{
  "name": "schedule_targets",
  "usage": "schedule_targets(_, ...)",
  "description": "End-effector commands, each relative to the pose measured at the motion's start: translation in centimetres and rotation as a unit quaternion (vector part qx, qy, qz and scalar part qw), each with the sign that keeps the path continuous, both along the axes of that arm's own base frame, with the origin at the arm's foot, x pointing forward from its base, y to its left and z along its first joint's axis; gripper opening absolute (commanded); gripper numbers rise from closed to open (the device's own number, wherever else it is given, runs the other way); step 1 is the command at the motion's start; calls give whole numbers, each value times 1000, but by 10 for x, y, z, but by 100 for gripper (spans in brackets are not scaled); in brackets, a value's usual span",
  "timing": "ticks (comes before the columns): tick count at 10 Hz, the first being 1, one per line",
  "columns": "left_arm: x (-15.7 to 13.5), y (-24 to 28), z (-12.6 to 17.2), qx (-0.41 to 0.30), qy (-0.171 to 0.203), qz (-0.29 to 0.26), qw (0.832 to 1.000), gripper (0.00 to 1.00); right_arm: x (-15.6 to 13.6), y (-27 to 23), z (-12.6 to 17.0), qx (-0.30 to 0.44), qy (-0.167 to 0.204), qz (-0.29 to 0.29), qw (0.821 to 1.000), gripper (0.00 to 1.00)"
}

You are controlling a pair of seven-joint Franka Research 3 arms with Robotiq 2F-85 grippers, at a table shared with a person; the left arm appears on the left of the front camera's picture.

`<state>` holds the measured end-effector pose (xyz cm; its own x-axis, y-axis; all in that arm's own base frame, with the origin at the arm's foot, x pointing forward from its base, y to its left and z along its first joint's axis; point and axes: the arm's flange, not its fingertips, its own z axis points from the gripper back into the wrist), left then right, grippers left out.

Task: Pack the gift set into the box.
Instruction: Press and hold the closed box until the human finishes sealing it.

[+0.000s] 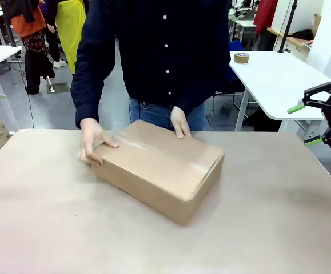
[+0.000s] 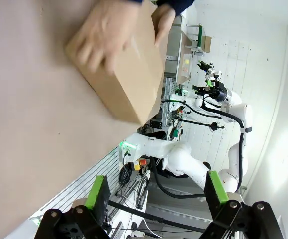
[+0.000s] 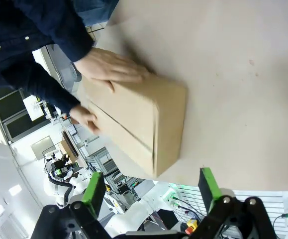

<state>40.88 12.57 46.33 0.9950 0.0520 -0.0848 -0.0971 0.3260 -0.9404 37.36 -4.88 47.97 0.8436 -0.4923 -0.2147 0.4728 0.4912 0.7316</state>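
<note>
Closed box (image 1: 162, 168), person's hands (image 1: 94, 142) on it, front view shows right gripper (image 1: 303, 124) spread.

Light was bright and even, from overhead. The box (image 1: 162, 165) cast only a soft shadow on the table (image 1: 39, 217). Ahead of my left gripper (image 2: 157, 175) the person's hand (image 2: 101, 37) was smeared with motion blur. My wrist views bowed at the edges; far white walls (image 2: 283, 149) glared.
</note>
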Motion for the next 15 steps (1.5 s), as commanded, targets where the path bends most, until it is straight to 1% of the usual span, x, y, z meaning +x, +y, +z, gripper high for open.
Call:
schedule_targets(1, -3, -1, 0, 3, 3, 2, 1000, 100, -1, -2, -1, -4, -5, 9, 1000, 100)
schedule_targets(7, -3, -1, 0, 3, 3, 2, 1000, 100, -1, -2, -1, -4, -5, 9, 1000, 100)
schedule_targets(8, 0, 0, 0, 0, 0, 0, 1000, 100, 0, 0, 0, 0, 0, 0, 1000, 100)
schedule_targets(9, 12, -24, 2, -12, -41, -95, 995, 100, 21, 26, 4, -27, -10, 28, 999, 100)
schedule_targets(10, 23, -61, -3, -20, -97, -214, 972, 100, 45, 74, 4, -67, -89, 94, 989, 100)
schedule_targets(11, 33, -105, -16, -51, -171, -303, 936, 100, 62, 133, -6, -81, -181, 178, 964, 100)
schedule_targets(12, 43, -141, -36, -96, -235, -337, 907, 100, 66, 190, -24, -60, -259, 285, 921, 100)
schedule_targets(13, 45, -175, -68, -122, -268, -343, 892, 100, 56, 235, -45, -6, -341, 348, 873, 100)
schedule_targets(14, 40, -191, -91, -121, -291, -342, 885, 100, 43, 241, -49, 28, -345, 376, 859, 100)
schedule_targets(15, 41, -168, -72, -83, -237, -296, 922, 100, 38, 218, -14, -92, -173, 233, 953, 100)
